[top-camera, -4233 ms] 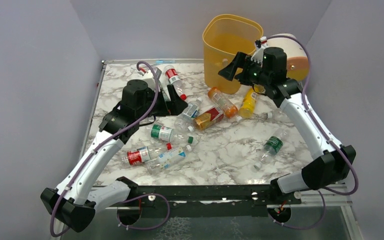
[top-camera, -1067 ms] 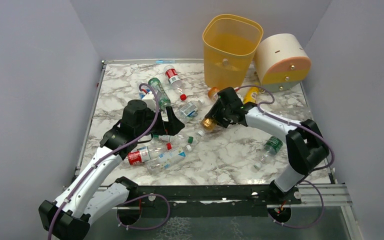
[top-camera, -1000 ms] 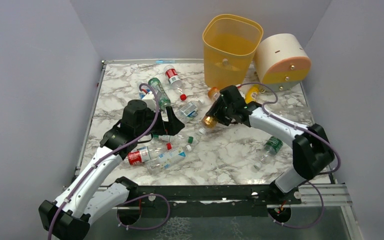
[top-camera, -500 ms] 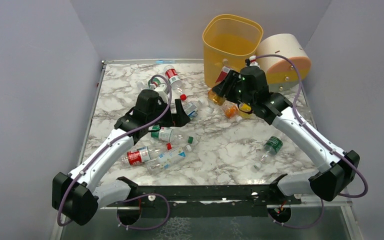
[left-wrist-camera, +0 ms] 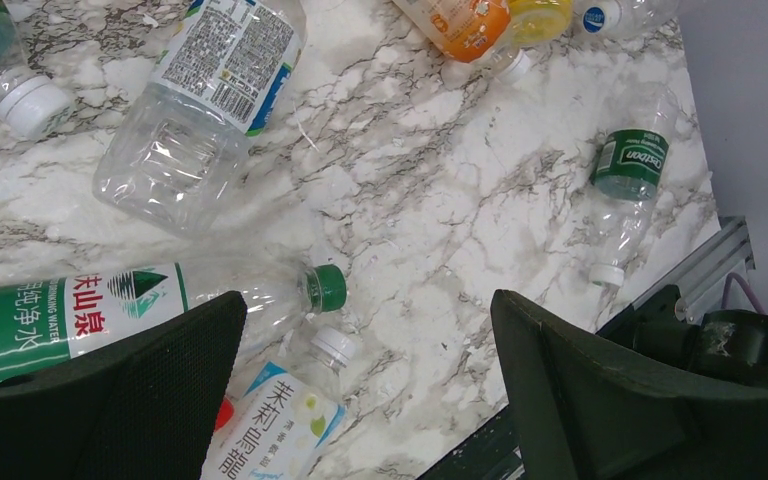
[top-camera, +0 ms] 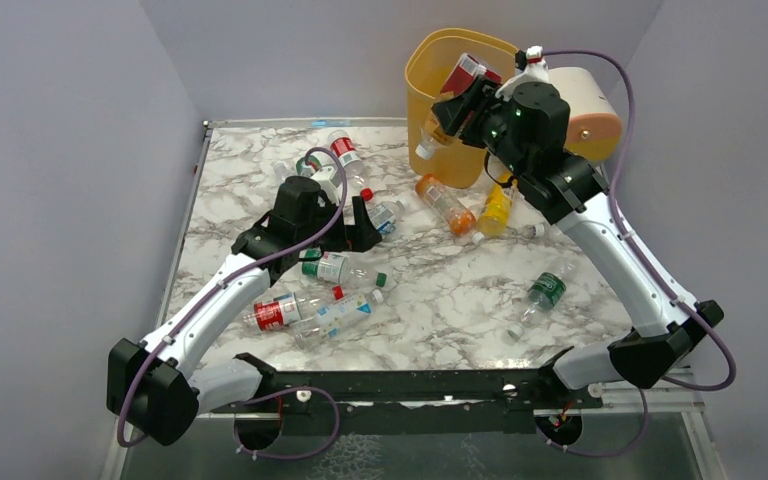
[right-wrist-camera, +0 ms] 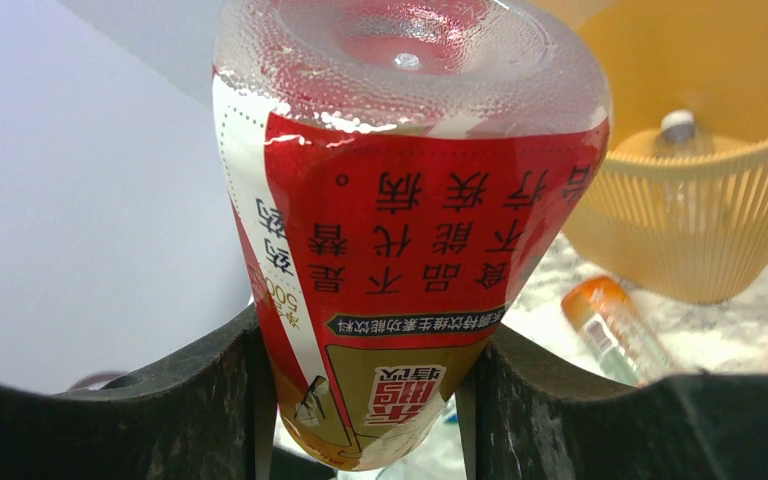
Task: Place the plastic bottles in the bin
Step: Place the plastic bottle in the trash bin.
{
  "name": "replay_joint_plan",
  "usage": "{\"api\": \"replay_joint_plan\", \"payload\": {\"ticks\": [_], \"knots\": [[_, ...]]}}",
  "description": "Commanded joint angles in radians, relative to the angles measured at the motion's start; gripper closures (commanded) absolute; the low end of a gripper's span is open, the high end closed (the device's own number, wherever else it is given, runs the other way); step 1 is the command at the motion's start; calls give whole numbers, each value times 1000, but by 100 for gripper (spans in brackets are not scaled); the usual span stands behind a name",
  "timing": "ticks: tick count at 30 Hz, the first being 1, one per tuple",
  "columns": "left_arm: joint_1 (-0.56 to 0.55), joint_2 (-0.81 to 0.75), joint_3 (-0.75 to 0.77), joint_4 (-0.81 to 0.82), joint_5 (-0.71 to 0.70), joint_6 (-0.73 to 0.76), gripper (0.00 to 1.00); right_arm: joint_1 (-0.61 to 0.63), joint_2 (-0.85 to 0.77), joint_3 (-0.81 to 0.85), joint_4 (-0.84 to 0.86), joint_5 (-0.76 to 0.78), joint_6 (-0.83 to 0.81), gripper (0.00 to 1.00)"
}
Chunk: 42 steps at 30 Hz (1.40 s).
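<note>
While right gripper [top-camera: 457, 103] clamps a red-labelled bottle [right-wrist-camera: 390, 240] beside the bin [top-camera: 418, 88] rim, top centre, left gripper [top-camera: 363, 222] hangs spread open over loose bottles [top-camera: 325, 268], centre-left.

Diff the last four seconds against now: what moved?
The right end effector dropped to mid-table, shut on the red-labelled bottle and raised it to the bin rim; it is not released yet. The left end effector, open, shifted slightly over the clear bottles. The orange bottle, the yellow bottle and the bin stayed put.
</note>
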Motion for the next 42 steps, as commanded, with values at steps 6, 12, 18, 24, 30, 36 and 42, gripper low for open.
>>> {"api": "replay_joint_plan", "payload": {"ticks": [6,12,18,24,30,36,42], "knots": [[-6,-49,2,-15,7,-7,1,-51,124,91,247,66,-144,53],[-5,-68,-15,-20,7,-17,1,-99,202,156,310,89,-174,53],[-5,-89,-18,-34,3,-24,1,-164,278,217,335,75,-149,53],[-5,-128,-22,-66,-8,-28,1,-255,366,282,326,20,-94,53],[-5,-152,-18,-92,-20,-25,1,-319,446,349,289,-51,-59,52],[-6,-158,-20,-98,-20,-25,1,-326,497,379,254,-75,-61,48],[-5,-162,-25,-98,-17,-25,1,-327,540,425,195,-99,-61,24]]}}
